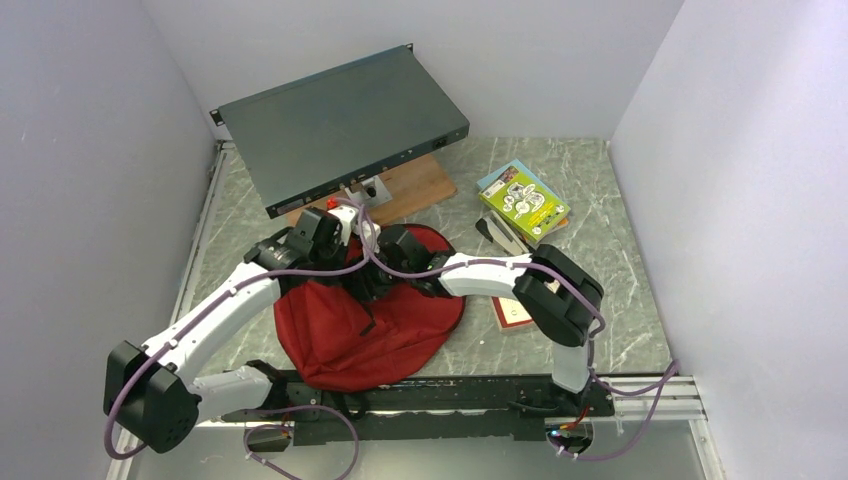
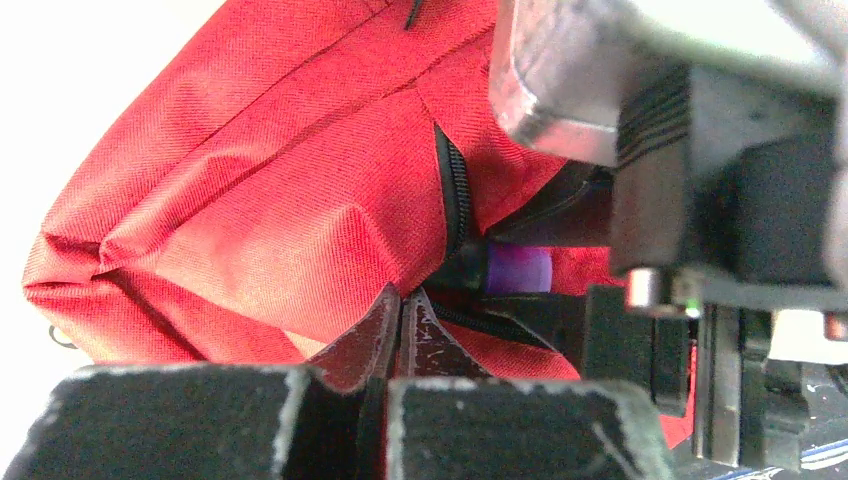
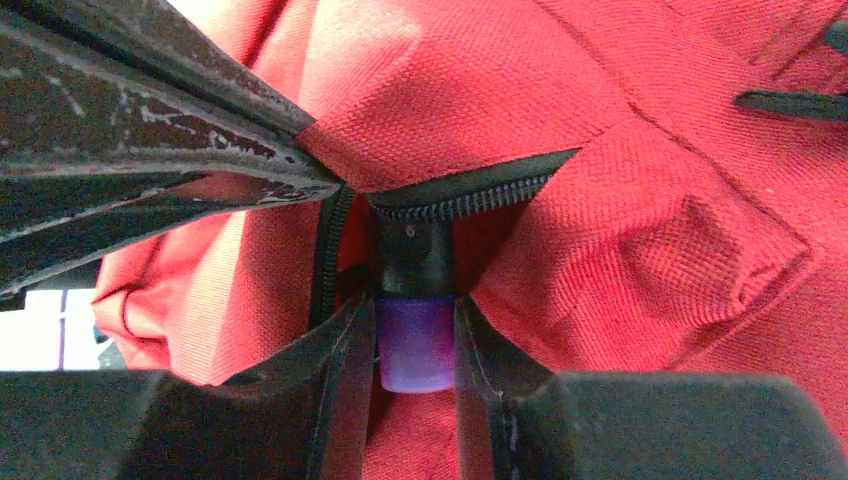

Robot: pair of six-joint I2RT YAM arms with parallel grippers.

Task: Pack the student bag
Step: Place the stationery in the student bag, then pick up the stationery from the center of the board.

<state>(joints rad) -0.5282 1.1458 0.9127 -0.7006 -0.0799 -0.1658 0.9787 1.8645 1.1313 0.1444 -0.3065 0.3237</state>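
The dark red student bag (image 1: 372,335) lies flat on the table between my arms. Both grippers meet over its far edge. In the left wrist view my left gripper (image 2: 402,305) is shut, pinching a fold of the bag's red fabric (image 2: 250,200) right beside the black zipper (image 2: 448,190). In the right wrist view my right gripper (image 3: 415,325) is shut on the purple end of a black pen-like object, which sits in the bag's zipper opening. The left gripper's fingers (image 3: 180,150) show at the upper left there. The bag's inside is hidden.
A flat dark-grey rack unit (image 1: 340,125) leans at the back over a wooden board (image 1: 425,185). A stack of books with a green cover (image 1: 523,202) lies at the right. Another book (image 1: 508,314) lies partly under the right arm.
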